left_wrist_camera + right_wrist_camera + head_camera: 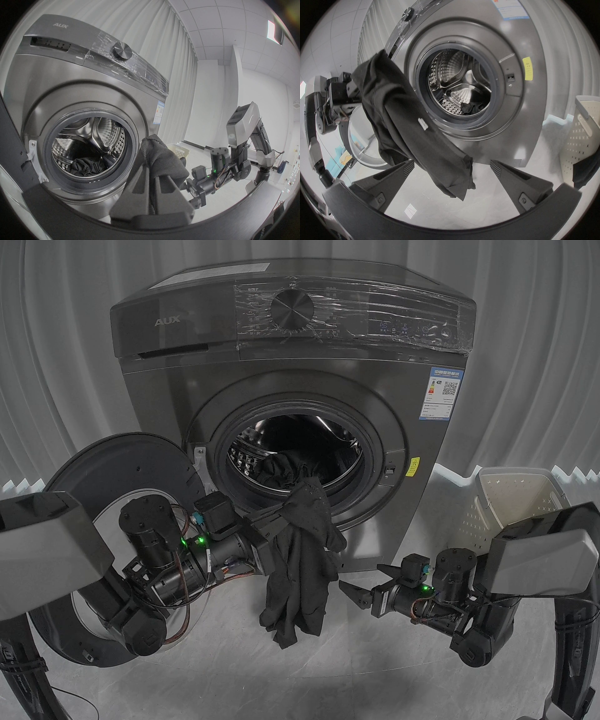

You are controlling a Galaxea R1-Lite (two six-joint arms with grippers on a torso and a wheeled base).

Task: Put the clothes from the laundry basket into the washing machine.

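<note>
Two garments [300, 565], one pinched in left end effector [282, 516]; right end effector [361, 579] spread

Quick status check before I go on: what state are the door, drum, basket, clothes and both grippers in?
round grey washing machine door: swung fully open.
steel drum: one crumpled dark garment inside.
left gripper: fingers shut on black garment.
black garment: hanging before the drum's mouth, not yet in.
right gripper: fingers open, empty.
white perforated laundry basket: something dark seemingly left inside.
</note>
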